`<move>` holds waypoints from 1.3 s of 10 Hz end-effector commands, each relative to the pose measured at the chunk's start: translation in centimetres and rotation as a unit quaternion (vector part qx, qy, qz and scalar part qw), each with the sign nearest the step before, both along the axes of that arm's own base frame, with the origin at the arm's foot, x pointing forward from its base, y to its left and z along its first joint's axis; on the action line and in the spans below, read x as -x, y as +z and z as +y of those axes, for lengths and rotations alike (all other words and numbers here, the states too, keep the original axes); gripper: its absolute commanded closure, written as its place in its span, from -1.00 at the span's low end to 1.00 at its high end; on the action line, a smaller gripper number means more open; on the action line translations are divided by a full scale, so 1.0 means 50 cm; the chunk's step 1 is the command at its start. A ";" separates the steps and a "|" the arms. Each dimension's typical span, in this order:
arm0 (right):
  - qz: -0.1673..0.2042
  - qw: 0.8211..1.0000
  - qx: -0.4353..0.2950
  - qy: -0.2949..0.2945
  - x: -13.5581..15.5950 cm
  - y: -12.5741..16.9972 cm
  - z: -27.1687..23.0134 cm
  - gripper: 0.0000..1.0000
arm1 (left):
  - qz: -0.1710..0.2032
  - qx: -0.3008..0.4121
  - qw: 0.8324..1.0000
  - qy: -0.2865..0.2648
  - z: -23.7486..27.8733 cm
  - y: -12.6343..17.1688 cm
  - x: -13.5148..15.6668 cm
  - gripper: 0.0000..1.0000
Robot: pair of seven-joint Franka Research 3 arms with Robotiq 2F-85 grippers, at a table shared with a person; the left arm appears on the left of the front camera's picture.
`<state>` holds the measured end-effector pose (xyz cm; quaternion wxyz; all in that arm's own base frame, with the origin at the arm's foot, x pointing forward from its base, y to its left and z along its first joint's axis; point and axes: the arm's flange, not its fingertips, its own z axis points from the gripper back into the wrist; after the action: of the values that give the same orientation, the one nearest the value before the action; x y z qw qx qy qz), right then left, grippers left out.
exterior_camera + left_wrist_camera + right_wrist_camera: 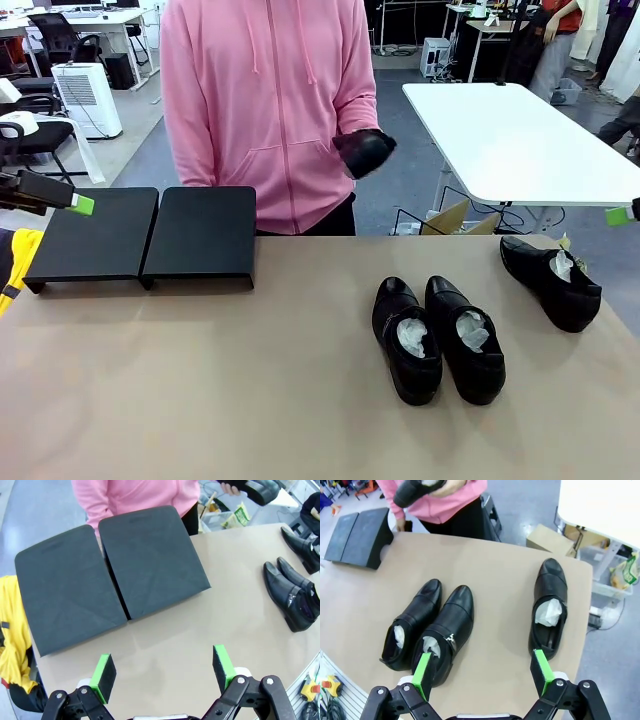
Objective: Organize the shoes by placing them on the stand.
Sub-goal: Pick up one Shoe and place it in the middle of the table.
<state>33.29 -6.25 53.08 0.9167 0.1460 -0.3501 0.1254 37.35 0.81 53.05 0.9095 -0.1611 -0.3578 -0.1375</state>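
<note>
Right wrist view: three shoes (pixel 451 620) lie just beyond the wide-open right tool (pixel 481 673).

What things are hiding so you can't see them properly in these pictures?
Held shoe: both wrist views, the top edge cuts it off.
Stand: front view, its back legs hide behind its own platforms.
Right claw: front view, the right edge cuts it off, leaving one green pad.
Lone shoe: left wrist view, the right edge cuts off its heel end.
</note>
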 end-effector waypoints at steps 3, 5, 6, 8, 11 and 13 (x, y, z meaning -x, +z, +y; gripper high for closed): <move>0.061 0.996 0.032 0.063 -0.007 0.029 0.196 -1.00 | -0.001 0.005 1.000 -0.006 0.005 -0.001 0.002 -1.00; 0.108 0.989 0.056 0.080 0.007 -0.004 0.293 -1.00 | -0.001 0.005 1.000 -0.006 0.005 -0.001 0.002 -1.00; 0.121 0.987 0.073 0.074 0.016 -0.033 0.339 -1.00 | -0.001 0.005 1.000 -0.006 0.005 -0.001 0.002 -1.00; 0.152 0.978 0.112 0.087 0.028 -0.091 0.399 -1.00 | -0.001 0.005 1.000 -0.006 0.005 -0.001 0.002 -1.00; 0.119 0.986 0.087 0.084 0.025 -0.051 0.353 -1.00 | -0.001 0.005 1.000 -0.006 0.005 -0.001 0.002 -1.00; 0.127 0.984 0.094 0.081 0.026 -0.060 0.368 -1.00 | -0.001 0.005 1.000 -0.006 0.005 -0.001 0.002 -1.00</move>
<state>31.92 11.78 50.49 0.9496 0.1045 -0.2101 0.2077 37.32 0.81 53.04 0.9096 -0.1607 -0.3575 -0.1374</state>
